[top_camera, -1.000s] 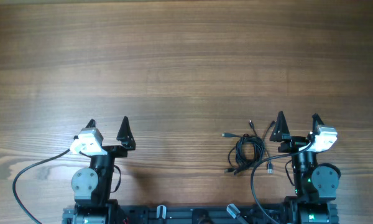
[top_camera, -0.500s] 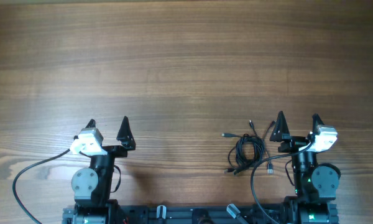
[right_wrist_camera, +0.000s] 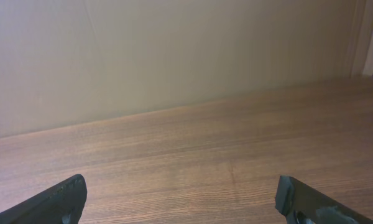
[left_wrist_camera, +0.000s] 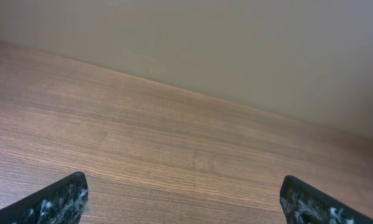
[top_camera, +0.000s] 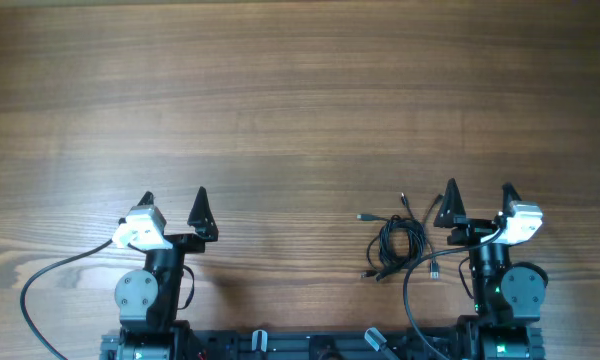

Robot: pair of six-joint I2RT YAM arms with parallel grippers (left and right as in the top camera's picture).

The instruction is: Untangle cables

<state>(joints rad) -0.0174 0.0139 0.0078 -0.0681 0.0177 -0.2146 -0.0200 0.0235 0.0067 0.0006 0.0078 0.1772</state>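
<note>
nothing of the untangling looks done yet. the cables [top_camera: 398,243] lie in one knotted bundle on the desk [top_camera: 300,100], near its front edge on the robot's right side: a small coil of thin black cord with a few loose ends and plugs poking out at the upper left, the top and the lower right. the bundle sits just beside the right hand [top_camera: 479,187], a little to its inner side, and nothing touches it. the right hand is spread wide and holds nothing; its own wrist view shows only bare wood ahead and no cord between the tips. the left hand [top_camera: 173,196] is likewise wide apart and empty, well apart from the bundle on the other side of the desk. by my reading the whole job lies ahead: reaching the coil, taking hold of a strand or plug, and drawing the cords apart until each lies separate. how many cords are in the knot i cannot tell from here.
</note>
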